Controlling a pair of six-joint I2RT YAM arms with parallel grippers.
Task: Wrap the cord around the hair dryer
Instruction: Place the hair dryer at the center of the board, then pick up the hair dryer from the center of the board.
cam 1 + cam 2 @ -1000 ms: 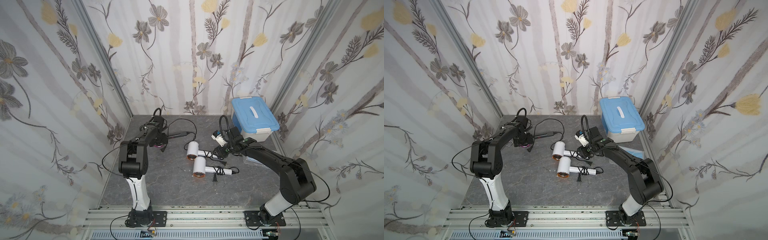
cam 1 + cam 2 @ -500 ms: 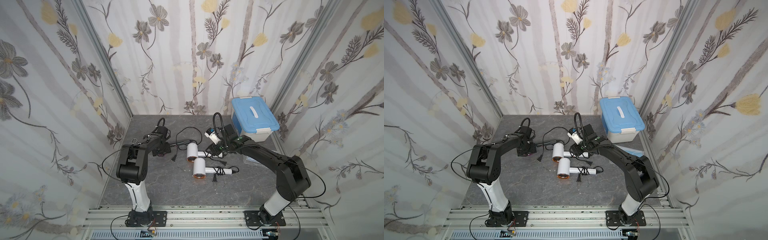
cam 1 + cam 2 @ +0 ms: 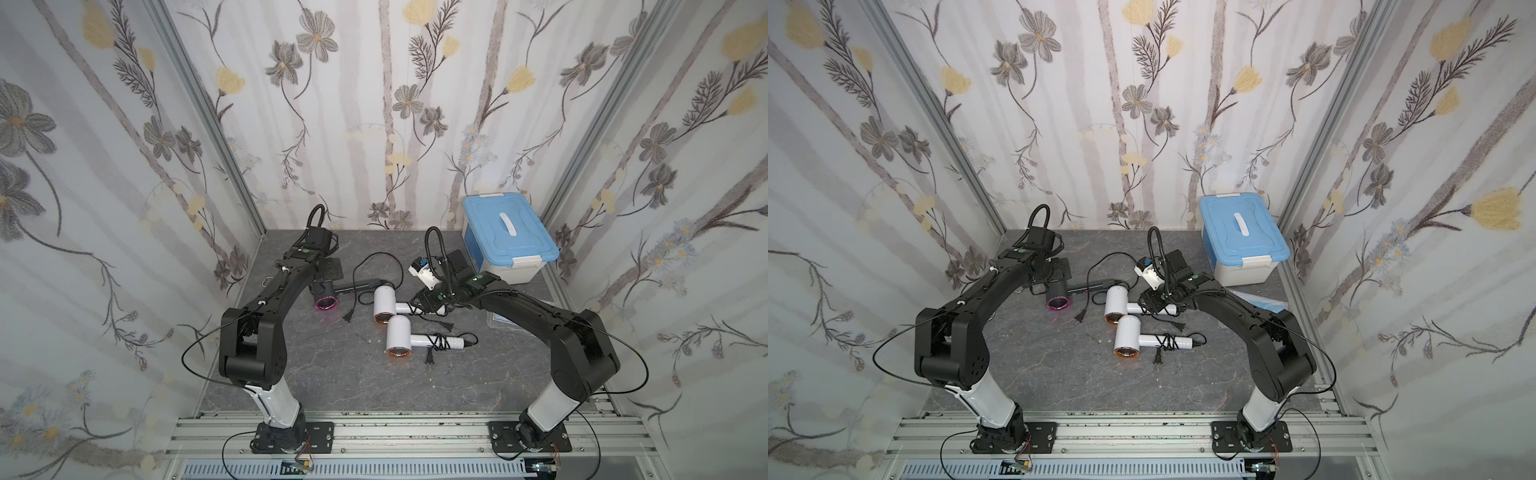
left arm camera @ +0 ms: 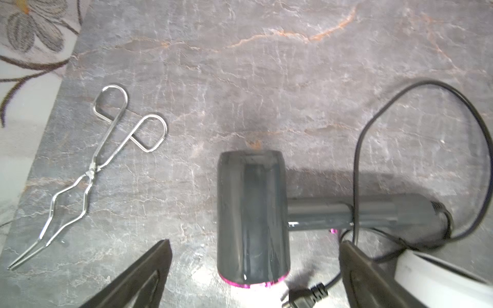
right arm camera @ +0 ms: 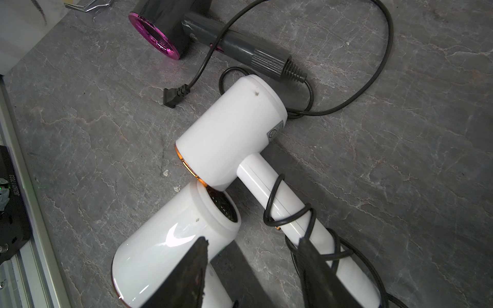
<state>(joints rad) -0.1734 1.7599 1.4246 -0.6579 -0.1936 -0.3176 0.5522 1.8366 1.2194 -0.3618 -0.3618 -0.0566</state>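
L gripper [image 4: 256,242]: jaws wide apart either side of the dark hair dryer [image 4: 252,213], which I see lying toward the rear-left of the tabletop [image 4: 240,66], its cord [image 4: 357,160] in a loose loop across the handle. R gripper [image 5: 253,240]: jaws part-open, clamping nothing I can see, over the handle of a white dryer [image 5: 232,128] mid-tabletop, w/ black turns [image 5: 288,213] wound round it.

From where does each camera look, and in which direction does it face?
Both top views: high above the arms' bases, facing down onto the table; left arm, right arm show whole.
Left wrist: over the open left end effector, facing down on the black hair dryer and metal tongs; both fingers show.
Right wrist: behind the right end effector, facing a white hair dryer with looped cord; both fingers show.
Shared: both wrist views show the black hair dryer.
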